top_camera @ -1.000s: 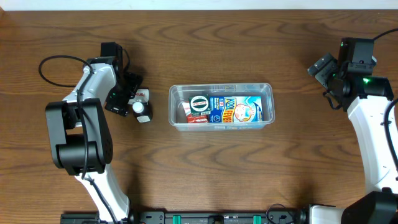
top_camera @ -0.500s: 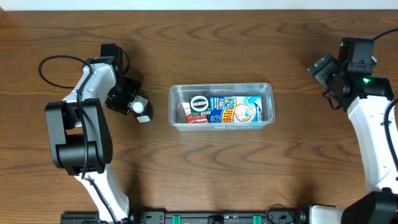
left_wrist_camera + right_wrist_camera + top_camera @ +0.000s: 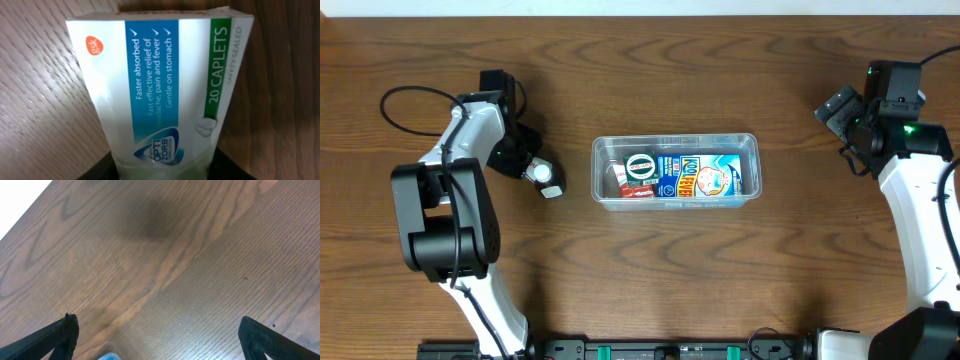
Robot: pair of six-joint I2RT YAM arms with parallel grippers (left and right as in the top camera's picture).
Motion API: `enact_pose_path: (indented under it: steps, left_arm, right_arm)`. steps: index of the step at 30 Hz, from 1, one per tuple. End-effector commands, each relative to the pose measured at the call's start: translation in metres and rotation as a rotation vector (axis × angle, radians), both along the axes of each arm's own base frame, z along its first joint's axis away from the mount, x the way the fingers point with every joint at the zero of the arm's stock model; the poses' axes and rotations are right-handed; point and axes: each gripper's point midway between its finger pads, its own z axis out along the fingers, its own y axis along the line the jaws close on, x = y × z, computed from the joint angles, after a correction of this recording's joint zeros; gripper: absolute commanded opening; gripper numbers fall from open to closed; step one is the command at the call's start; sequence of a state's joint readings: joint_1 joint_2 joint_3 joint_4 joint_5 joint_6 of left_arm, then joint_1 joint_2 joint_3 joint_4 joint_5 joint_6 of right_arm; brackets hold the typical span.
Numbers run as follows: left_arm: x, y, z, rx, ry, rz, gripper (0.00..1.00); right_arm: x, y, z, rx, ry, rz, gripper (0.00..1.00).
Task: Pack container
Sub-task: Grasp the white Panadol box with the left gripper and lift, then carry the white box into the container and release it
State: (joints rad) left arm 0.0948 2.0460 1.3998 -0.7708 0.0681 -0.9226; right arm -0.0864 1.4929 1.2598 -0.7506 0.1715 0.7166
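The clear container [image 3: 675, 139] stands mid-table and holds a blue box [image 3: 696, 178], a round tin [image 3: 640, 165] and a small red and white box [image 3: 636, 189]. Left of it, my left gripper [image 3: 525, 160] hangs low over the table, partly covering the white caplet box. In the left wrist view that caplet box [image 3: 160, 75], with blue and green stripes, fills the frame, and my left gripper [image 3: 162, 167] presses its dark fingers against both sides. A small white-capped bottle [image 3: 550, 181] stands just beside it. My right gripper [image 3: 160, 340] is open over bare wood at the far right.
The left arm's black cable [image 3: 405, 105] loops over the table's left side. The right arm [image 3: 910, 170] stands along the right edge. A blue sliver [image 3: 107, 356] shows at the bottom of the right wrist view.
My left gripper has closed in on the caplet box, which still partly shows beside the bottle. The right arm has not moved.
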Motion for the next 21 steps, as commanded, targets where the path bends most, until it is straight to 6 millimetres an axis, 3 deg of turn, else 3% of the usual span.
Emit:
enact_pose_path:
  steps: [1, 7, 10, 14, 21]
  left_arm:
    - [0.0, 0.018, 0.002, 0.035, 0.0, -0.028, 0.43]
    - [-0.002, 0.027, 0.005, 0.007, -0.004, -0.016, 0.43]
    - [0.005, 0.029, 0.017, -0.021, -0.046, -0.044, 0.43]
    - [0.019, 0.029, 0.046, -0.057, -0.144, -0.122, 0.43]
    - [0.032, 0.026, 0.122, -0.02, -0.352, -0.247, 0.44]
  right_arm:
    - [0.0, -0.002, -0.002, 0.003, 0.005, -0.014, 0.99]
    - [0.0, -0.002, -0.002, 0.003, 0.005, -0.014, 0.99]
    - [0.0, -0.002, -0.002, 0.003, 0.005, -0.014, 0.99]
    - [0.0, -0.002, -0.002, 0.003, 0.005, -0.014, 0.99]
    - [0.0, -0.002, -0.002, 0.003, 0.005, -0.014, 0.99]
